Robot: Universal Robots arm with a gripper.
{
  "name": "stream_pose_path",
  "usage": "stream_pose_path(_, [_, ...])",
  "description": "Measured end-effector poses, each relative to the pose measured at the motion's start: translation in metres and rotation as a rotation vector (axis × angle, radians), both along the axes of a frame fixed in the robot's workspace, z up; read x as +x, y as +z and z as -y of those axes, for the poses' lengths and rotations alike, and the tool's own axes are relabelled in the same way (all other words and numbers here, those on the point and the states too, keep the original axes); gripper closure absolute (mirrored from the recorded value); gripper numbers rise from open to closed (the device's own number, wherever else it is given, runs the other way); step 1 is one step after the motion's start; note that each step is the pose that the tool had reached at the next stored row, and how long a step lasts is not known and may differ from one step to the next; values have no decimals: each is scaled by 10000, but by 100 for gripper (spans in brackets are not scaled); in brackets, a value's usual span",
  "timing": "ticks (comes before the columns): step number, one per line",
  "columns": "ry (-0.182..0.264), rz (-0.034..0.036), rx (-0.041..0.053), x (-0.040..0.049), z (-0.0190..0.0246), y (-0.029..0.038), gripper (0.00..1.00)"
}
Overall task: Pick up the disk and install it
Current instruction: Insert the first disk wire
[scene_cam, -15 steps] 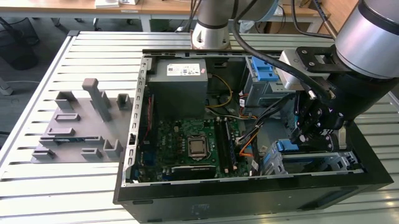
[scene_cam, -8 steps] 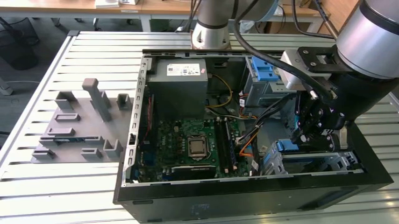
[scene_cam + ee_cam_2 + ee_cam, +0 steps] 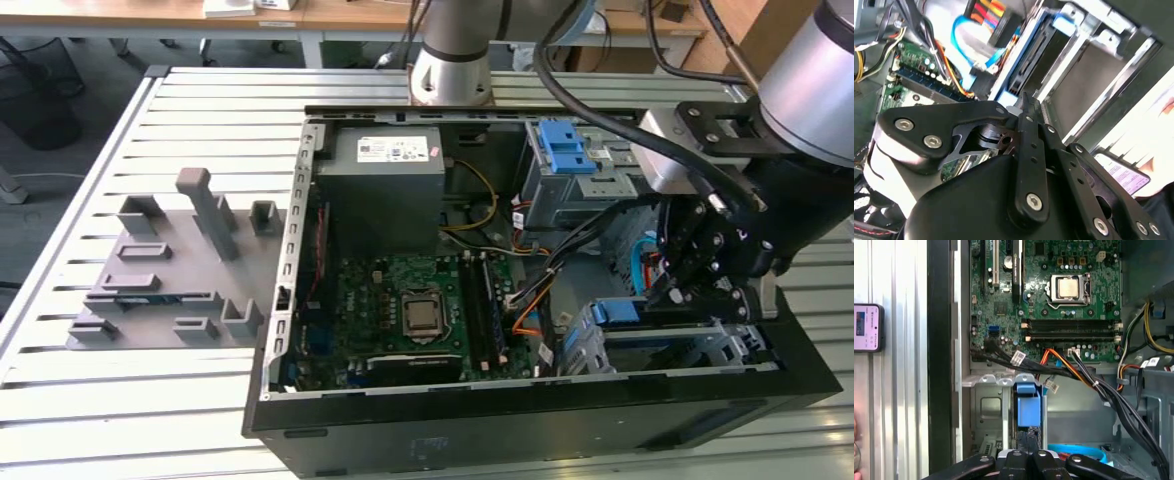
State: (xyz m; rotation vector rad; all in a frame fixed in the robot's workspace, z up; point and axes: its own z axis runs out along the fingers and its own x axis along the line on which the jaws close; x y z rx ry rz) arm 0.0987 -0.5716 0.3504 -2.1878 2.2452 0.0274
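Tool: my tool (image 3: 701, 285) is reaching down into the drive cage (image 3: 694, 345) at the case's front corner, on the exterior view's right. Its fingers are together.
Disk: the disk (image 3: 1028, 412) is standing on edge in a cage slot, right at my tool, its blue carrier end facing up in the first wrist view. In the second wrist view its dark body and blue frame (image 3: 1026, 60) are lying along the cage wall. I am judging it partly seated; full seating is hidden.
Cage: a bare metal bay is flanking the slot on one side.
Cables: a black bundle (image 3: 1114, 400) and orange leads (image 3: 1064, 362) are running just beside the slot; a blue cable (image 3: 966, 35) is looping near the disk.
Motherboard: the board (image 3: 400, 300) is lying beyond the cage, well apart.
Worktop: the slatted worktop (image 3: 174, 150) is carrying the case and a grey fixture (image 3: 174, 270).
Risk: I am judging that a tilted disk could jam in the rails, and that my linkage could snag the nearby cables.
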Motion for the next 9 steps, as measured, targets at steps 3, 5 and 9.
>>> stream_pose_path(3, [1,0,-1,95,0,-2,89])
stream_pose_path(5, [1,0,-1,148,0,-3,89])
stream_pose_path(9, [1,-1,1,184,0,-4,89])
